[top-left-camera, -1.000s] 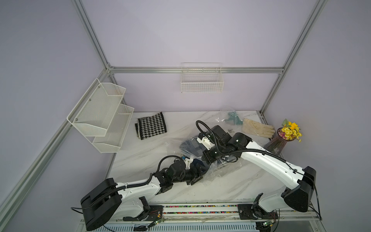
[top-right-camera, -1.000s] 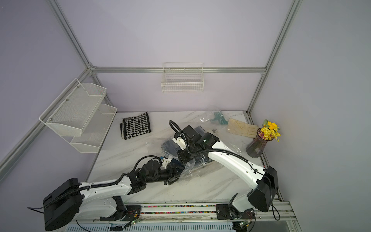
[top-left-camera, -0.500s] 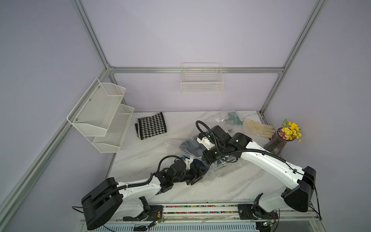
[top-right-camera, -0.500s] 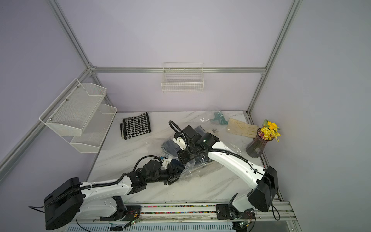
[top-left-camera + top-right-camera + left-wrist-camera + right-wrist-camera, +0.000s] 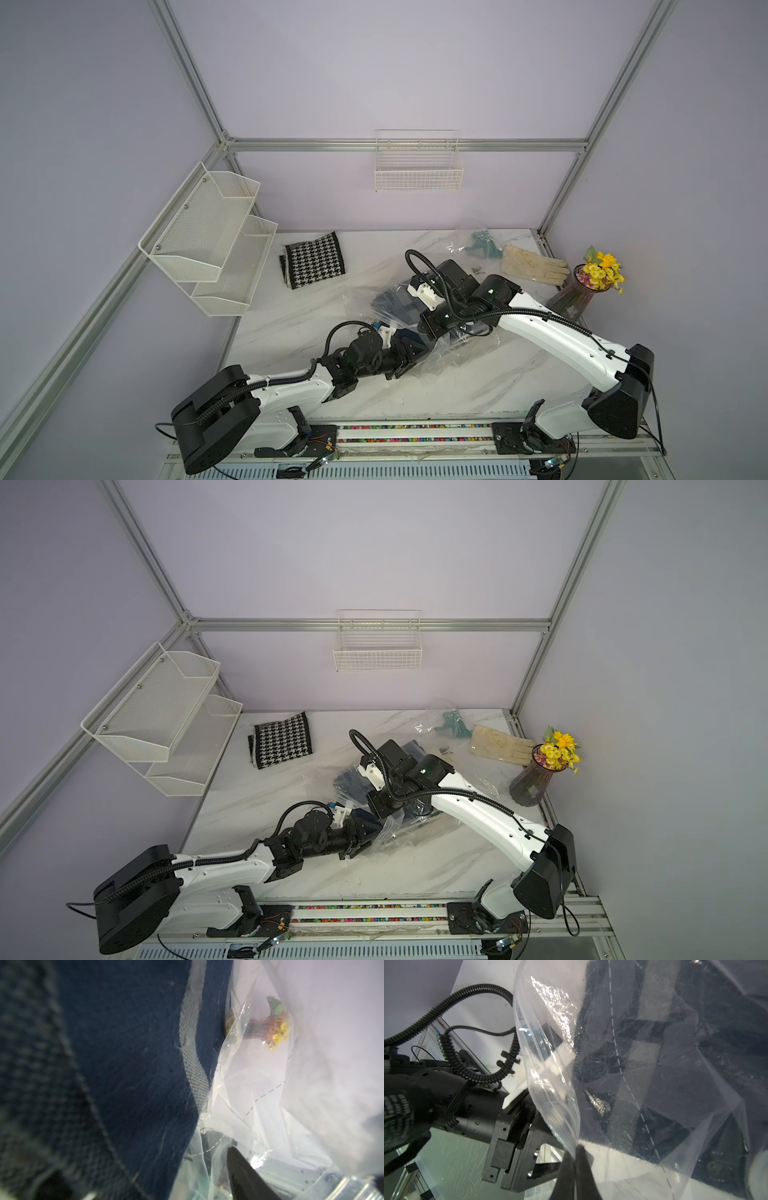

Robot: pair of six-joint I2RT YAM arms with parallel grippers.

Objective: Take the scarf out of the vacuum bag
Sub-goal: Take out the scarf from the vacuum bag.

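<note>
1. Lilac walls (image 5: 374, 62) and an aluminium frame (image 5: 407, 145) close in the room behind and to either side of the left pincer (image 5: 428, 355) and the right pincer (image 5: 575, 1153)
2. A white marble-patterned table (image 5: 291, 328) lies under both pincers, seen in both top views
3. A two-tier white mesh shelf (image 5: 208, 237) hangs on the side wall, well apart from the left pincer on its outer side and higher up
4. A white wire basket (image 5: 417, 174) hangs on the back wall, well beyond both pincers and above them
5. The vacuum bag (image 5: 550, 1064), clear and crinkly, lies mid-table; its mouth surrounds the left pincer and its rim rises to the right pincer
6. The scarf (image 5: 124, 1053), dark blue with paler checks, sits inside the vacuum bag, just ahead of the left pincer
7. A houndstooth cloth (image 5: 316, 266) lies flat well beyond the left pincer, near the back wall
8. Cream gloves (image 5: 534, 266) lie beyond the right pincer, on its outer side
9. A purple vase (image 5: 569, 299) holding yellow flowers (image 5: 602, 270) stands just past the gloves
10. A small clear bag (image 5: 461, 241) holding a teal item (image 5: 484, 245) lies beyond the right pincer, touching the gloves
11. The right pincer is clamped tight on the vacuum bag's rim
12. Of the left pincer only one dark finger (image 5: 245, 1178) shows clearly; it stands open, not gripping the scarf, but just how wide cannot be told
</note>
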